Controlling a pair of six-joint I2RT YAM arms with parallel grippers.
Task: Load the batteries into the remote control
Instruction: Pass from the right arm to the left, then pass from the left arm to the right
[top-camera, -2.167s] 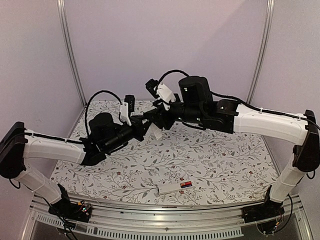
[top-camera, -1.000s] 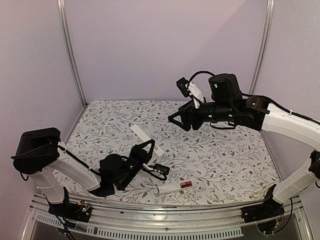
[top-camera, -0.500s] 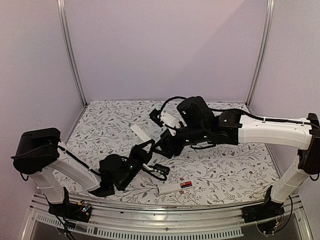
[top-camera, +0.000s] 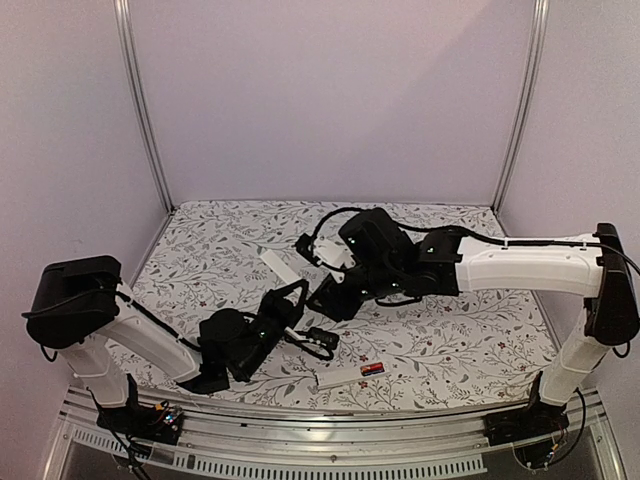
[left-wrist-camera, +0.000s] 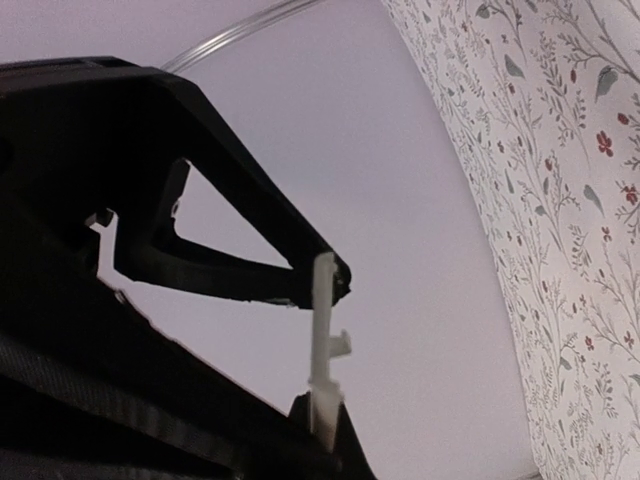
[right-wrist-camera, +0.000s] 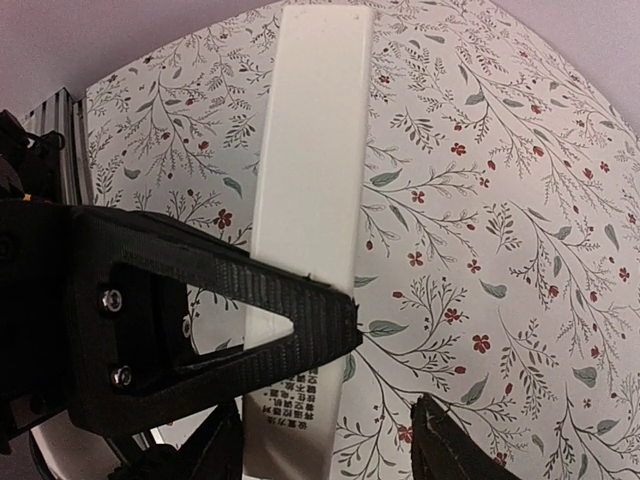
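This is a robotics lab test cell rather than any lived-in room: plain lilac walls (top-camera: 330, 90) close it in from 9 through 12 to 3 o'clock, with bare aluminium posts (top-camera: 138, 105) standing at 10 and 2 o'clock. A slotted aluminium rail (top-camera: 330, 442) runs along 6 o'clock, the left arm (top-camera: 120, 325) and right arm (top-camera: 530, 265) are bolted to it at 7 and 5 o'clock, and a floral cloth (top-camera: 450, 330) covers the work table.
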